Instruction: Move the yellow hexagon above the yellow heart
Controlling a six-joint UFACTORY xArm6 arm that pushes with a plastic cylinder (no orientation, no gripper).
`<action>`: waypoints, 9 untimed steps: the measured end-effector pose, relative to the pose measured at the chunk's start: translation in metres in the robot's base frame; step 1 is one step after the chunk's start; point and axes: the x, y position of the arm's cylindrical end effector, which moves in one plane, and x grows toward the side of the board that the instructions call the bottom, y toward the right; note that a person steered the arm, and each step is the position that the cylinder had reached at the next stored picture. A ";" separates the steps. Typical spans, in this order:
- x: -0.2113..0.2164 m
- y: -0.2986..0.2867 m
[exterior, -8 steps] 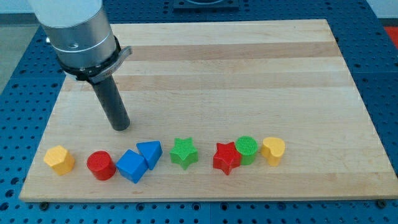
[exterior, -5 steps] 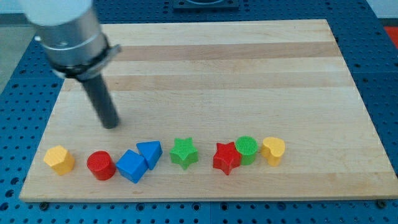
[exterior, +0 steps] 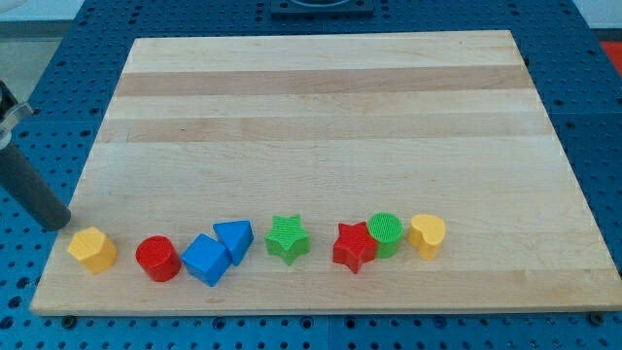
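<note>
Resting just off the bench's (exterior: 321, 107) left edge, my tip (exterior: 58, 225) is seen just up-left of the yellow hexagon (exterior: 92, 250), not touching it. No hand is fitted. The yellow heart (exterior: 427, 235) lies far right of the hexagon.

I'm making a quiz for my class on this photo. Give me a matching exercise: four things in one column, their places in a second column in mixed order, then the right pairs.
Things:
1. yellow hexagon
2. yellow heart
3. green star
4. my tip

Places:
A. right end of the row of blocks
B. near the middle of the row
C. left end of the row
D. at the board's left edge, just up and left of the hexagon

Pairs: 1-C, 2-A, 3-B, 4-D
</note>
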 end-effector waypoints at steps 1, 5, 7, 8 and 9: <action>0.001 0.000; 0.060 0.035; 0.049 0.081; 0.045 0.080; 0.046 0.060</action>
